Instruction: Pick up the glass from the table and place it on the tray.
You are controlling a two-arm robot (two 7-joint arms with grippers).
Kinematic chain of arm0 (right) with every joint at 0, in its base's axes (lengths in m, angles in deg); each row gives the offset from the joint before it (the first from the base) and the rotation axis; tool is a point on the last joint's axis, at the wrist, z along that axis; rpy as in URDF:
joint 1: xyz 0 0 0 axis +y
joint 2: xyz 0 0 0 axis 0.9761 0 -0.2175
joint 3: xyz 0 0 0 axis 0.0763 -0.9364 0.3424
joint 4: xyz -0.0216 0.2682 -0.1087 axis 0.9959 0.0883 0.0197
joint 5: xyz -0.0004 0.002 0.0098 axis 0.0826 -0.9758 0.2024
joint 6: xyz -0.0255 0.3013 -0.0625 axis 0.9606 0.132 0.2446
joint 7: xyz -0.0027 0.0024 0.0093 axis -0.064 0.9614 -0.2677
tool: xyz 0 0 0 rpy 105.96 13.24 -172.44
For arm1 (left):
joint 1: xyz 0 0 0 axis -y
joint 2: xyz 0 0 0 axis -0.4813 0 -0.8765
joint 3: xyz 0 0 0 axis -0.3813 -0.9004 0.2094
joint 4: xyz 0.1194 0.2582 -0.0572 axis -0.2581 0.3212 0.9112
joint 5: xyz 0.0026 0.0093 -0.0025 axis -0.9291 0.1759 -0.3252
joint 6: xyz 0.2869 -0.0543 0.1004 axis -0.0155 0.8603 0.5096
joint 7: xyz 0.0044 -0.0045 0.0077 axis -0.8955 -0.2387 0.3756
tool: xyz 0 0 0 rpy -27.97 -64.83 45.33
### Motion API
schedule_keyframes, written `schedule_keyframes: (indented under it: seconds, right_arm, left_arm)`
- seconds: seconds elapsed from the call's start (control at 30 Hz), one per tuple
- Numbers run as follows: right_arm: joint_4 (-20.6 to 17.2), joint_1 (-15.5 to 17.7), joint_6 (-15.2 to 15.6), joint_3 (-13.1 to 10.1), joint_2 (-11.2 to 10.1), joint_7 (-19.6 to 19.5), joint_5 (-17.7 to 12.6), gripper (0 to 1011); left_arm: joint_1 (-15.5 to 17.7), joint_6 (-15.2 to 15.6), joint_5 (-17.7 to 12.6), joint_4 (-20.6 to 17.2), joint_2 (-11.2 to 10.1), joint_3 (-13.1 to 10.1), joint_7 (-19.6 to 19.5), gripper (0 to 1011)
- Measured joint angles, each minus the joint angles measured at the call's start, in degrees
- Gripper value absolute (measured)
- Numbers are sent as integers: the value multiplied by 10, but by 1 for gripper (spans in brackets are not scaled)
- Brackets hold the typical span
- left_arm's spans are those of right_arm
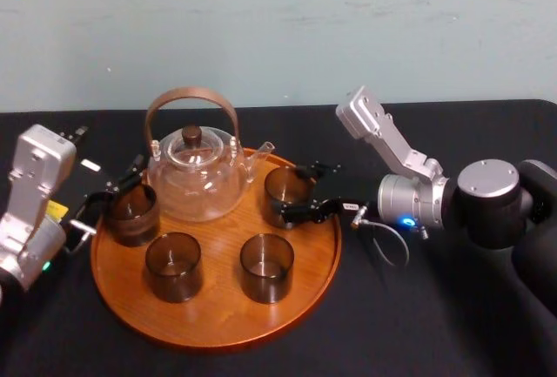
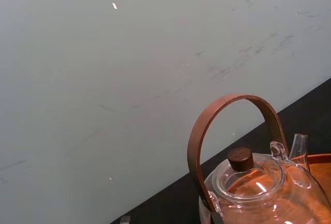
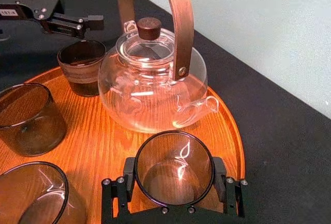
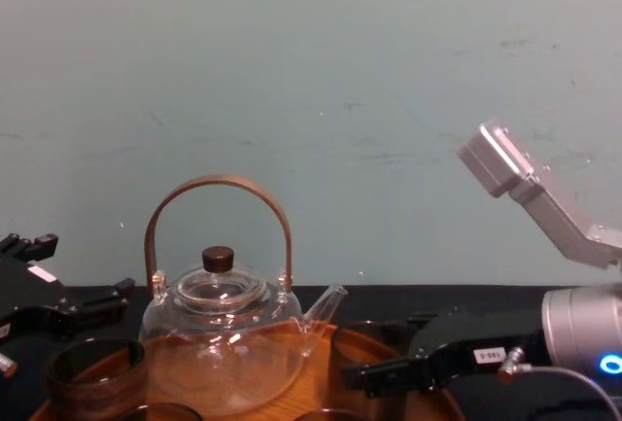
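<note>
My right jaws clamp the glass (image 3: 175, 168), which stands on the tray (image 1: 218, 316) centre-right in the head view beside the teapot (image 1: 196, 177); this steadies it before release. My left jaws stand apart near the left glass (image 1: 132, 213).

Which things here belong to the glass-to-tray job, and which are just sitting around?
Job: round orange-brown wooden tray; smoky glass tumbler by the spout, right tool around it; leftmost smoky tumbler, left tool beside it.
Lying about: clear glass teapot with brown hoop handle; two front smoky tumblers.
</note>
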Motion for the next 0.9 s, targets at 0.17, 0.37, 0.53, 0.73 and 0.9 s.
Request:
schedule_keyframes:
  seconds: [0.17, 0.37, 0.53, 0.73, 0.9]
  right_arm:
    - [5, 0, -1, -1, 3, -1, 3, 902]
    - [6, 1, -1, -1, 4, -6, 10, 902]
    - [6, 1, 0, -1, 4, -6, 10, 902]
    - [6, 2, 2, -1, 4, -5, 11, 929]
    - [6, 2, 2, -1, 4, -5, 11, 1002]
  left_arm:
    - [0, 0, 0, 0, 0, 0, 0, 1002]
    - [0, 0, 0, 0, 0, 0, 0, 1001]
    - [0, 0, 0, 0, 0, 0, 0, 1001]
    - [0, 0, 0, 0, 0, 0, 0, 1001]
    - [0, 0, 0, 0, 0, 0, 0, 1001]
